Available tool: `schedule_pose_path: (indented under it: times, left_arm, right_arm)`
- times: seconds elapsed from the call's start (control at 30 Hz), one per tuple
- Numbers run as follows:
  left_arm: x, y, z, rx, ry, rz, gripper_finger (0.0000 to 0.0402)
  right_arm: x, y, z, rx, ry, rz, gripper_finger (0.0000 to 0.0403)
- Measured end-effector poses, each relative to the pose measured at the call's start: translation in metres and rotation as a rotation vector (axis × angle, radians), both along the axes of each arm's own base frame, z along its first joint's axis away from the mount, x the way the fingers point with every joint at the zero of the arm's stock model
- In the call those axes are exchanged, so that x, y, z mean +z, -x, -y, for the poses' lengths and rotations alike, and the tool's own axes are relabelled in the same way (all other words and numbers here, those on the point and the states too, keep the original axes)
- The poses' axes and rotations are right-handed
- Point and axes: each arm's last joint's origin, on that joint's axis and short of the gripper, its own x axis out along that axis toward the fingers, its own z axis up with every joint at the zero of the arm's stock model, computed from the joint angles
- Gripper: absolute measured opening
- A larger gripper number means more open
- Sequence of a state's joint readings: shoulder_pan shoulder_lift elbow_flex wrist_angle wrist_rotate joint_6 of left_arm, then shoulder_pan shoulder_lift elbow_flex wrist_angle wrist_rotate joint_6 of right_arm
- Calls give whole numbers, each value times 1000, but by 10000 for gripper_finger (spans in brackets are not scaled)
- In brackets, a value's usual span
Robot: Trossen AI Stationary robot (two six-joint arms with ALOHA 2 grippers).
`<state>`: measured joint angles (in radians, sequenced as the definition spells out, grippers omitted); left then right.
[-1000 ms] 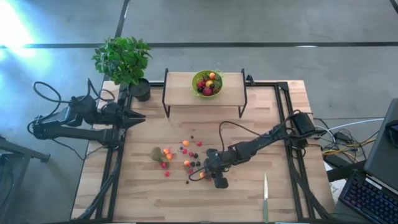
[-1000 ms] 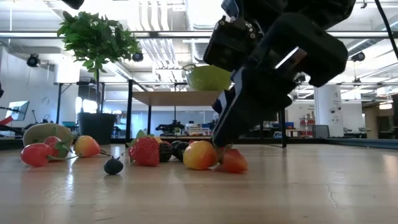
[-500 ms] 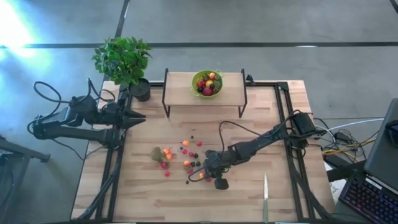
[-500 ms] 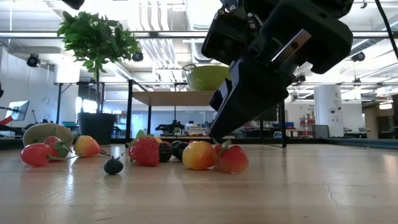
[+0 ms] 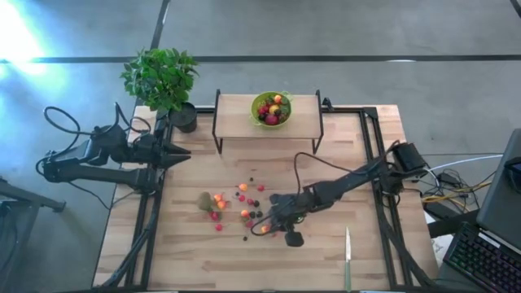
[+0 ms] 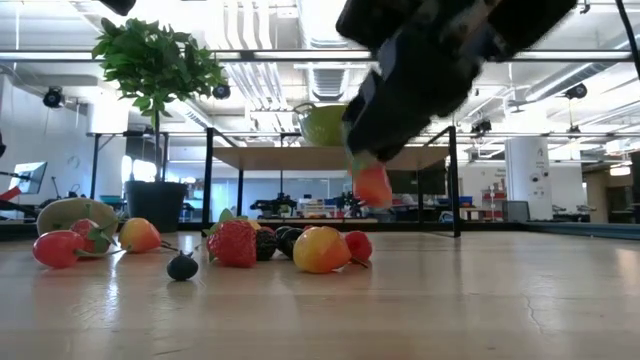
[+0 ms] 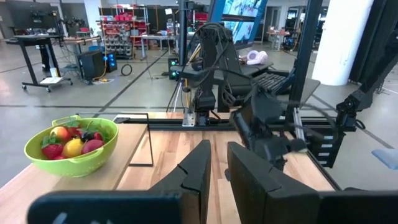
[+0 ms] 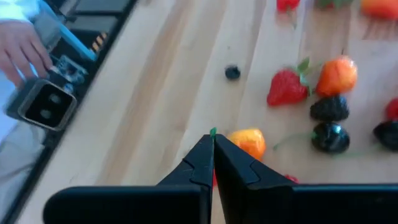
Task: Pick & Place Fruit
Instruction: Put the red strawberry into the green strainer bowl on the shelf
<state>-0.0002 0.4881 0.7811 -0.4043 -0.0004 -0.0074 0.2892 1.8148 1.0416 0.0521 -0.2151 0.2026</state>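
Low view: the right gripper hangs above the table, fingers pinched on a small red fruit by its green stalk (likely bound for the green bowl on the shelf at the far edge). Other fruit lies mid-table. The left gripper waits slightly open by the left edge.

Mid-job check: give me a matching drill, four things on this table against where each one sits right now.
Things:
1. lime-green bowl
2. kiwi
3. knife
4. small red fruit

Places:
A. lying near the table's front edge, on the right arm's side
B. on the raised shelf at the back
C. pinched in the right gripper, clear of the tabletop
D. on the table at the left end of the scattered fruit

Pairs: 1-B, 2-D, 3-A, 4-C
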Motion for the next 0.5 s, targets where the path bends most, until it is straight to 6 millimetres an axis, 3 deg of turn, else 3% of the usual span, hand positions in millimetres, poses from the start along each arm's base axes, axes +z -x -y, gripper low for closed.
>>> schedule_pose_path:
  times: [0.5]
  left_arm:
    - [-1, -3, 0, 0, 0, -11, 62]
  right_arm:
    - [77, 20, 45, -65, 18, 205, 8]
